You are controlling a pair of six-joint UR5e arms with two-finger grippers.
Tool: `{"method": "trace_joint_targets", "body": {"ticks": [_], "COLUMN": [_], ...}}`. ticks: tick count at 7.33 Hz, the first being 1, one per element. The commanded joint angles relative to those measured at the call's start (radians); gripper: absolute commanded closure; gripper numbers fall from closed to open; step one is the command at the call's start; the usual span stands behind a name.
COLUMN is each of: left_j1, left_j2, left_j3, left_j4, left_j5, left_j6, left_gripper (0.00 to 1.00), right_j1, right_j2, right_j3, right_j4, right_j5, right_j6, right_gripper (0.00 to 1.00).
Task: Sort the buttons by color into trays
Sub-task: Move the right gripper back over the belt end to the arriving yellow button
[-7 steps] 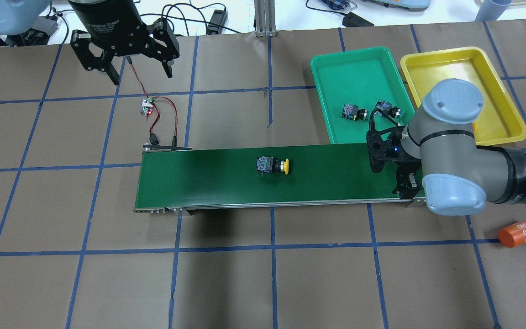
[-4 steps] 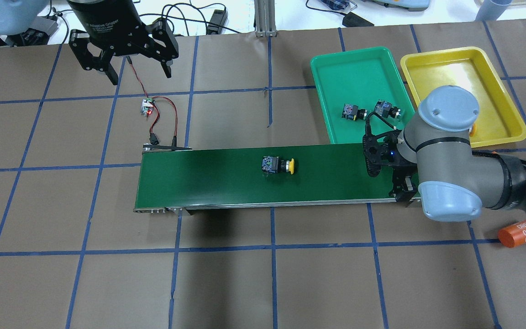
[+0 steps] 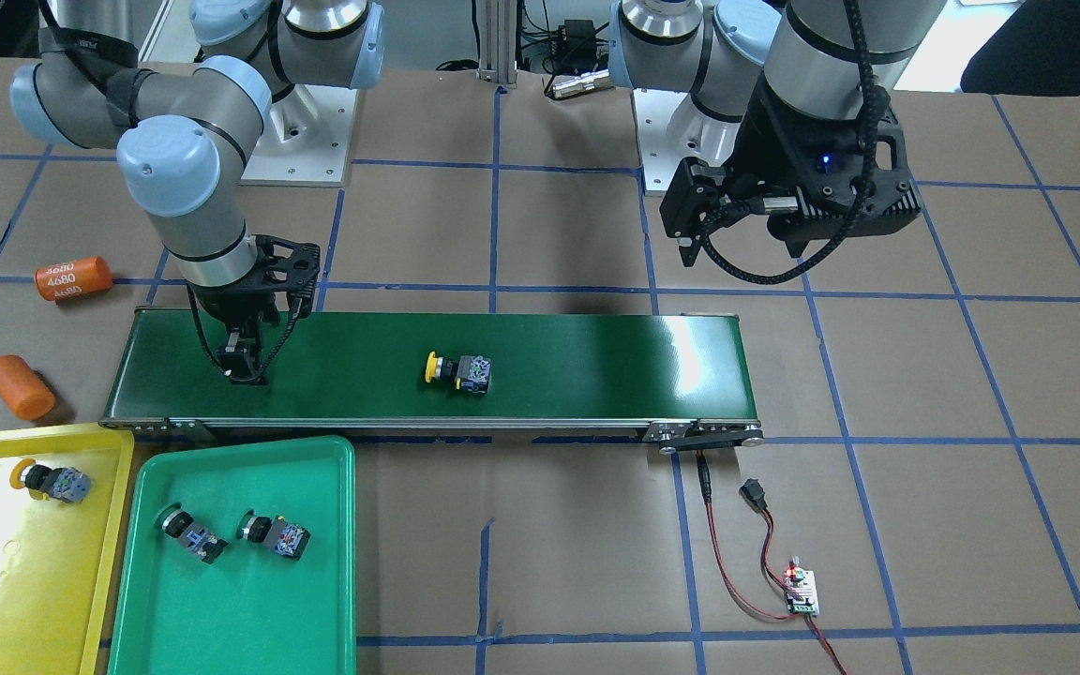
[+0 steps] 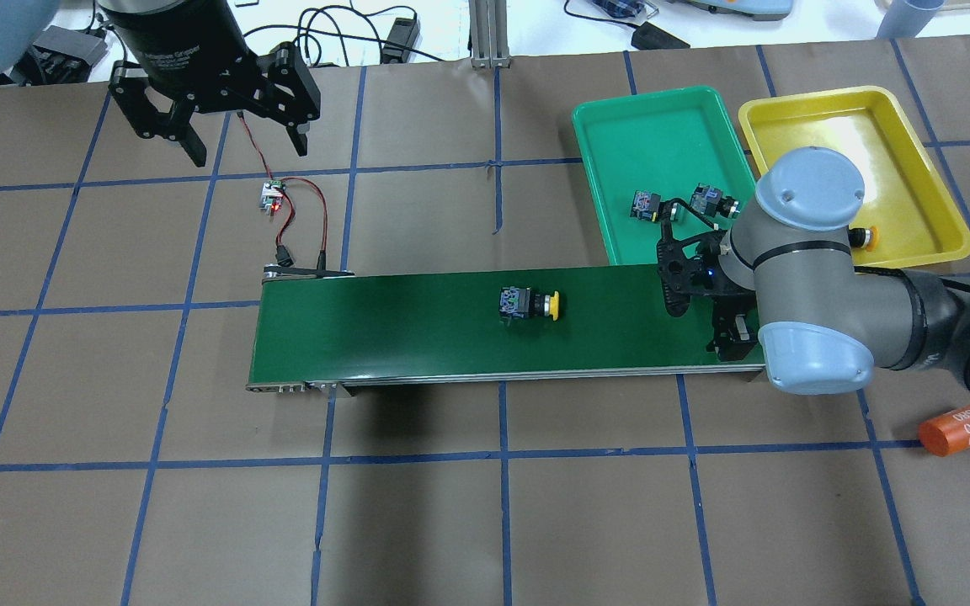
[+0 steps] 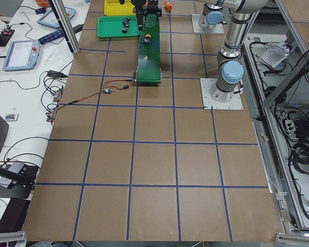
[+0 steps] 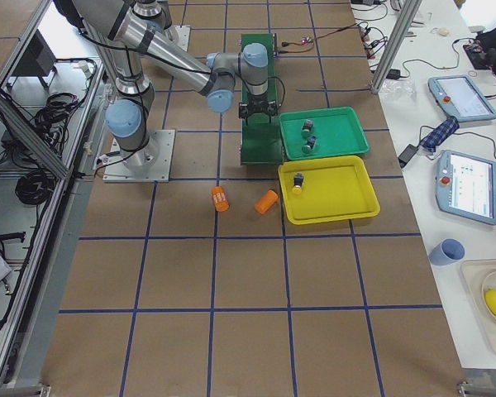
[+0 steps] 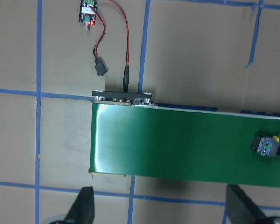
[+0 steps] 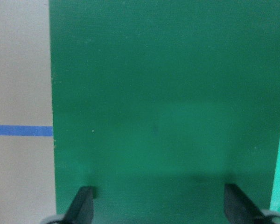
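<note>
A yellow-capped button (image 4: pixel 529 305) lies on its side mid-belt on the dark-green conveyor (image 4: pixel 384 337); it also shows in the front view (image 3: pixel 457 370) and the left wrist view (image 7: pixel 269 147). My right gripper (image 4: pixel 725 332) hangs open and empty over the belt's right end (image 8: pixel 161 210), well right of that button. My left gripper (image 4: pixel 247 150) is open and empty, high above the table beyond the belt's left end. The green tray (image 4: pixel 662 126) holds two green-capped buttons (image 4: pixel 647 206) (image 4: pixel 712 202). The yellow tray (image 4: pixel 855 126) holds one yellow-capped button (image 4: pixel 862 237).
A small controller board (image 4: pixel 272 196) with red and black wires lies behind the belt's left end. One orange cylinder (image 4: pixel 961 427) lies on the table right of the belt; a second one (image 3: pixel 19 386) shows in the front view.
The yellow-capped button has ridden rightward along the belt. My right arm has shifted left over the belt's right end. My left gripper has drifted slightly left and back.
</note>
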Motion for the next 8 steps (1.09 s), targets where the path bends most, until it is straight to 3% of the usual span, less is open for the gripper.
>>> {"method": "trace_joint_targets", "body": {"ticks": [1, 8], "left_j1": [0.008, 0.006], "left_j2": [0.046, 0.05], "left_j3": [-0.019, -0.033], "left_j4": [-0.06, -0.055], "left_j5": [0.001, 0.007], "left_j6": [0.065, -0.015], "left_gripper": [0.0, 0.0], "right_j1": [0.022, 0.147], "right_j2": [0.023, 0.029], "right_j3": [-0.019, -0.043], "right_j4": [-0.001, -0.001], "right_j5": [0.0, -0.018], "right_j6": [0.035, 0.145], "right_gripper": [0.0, 0.0]}}
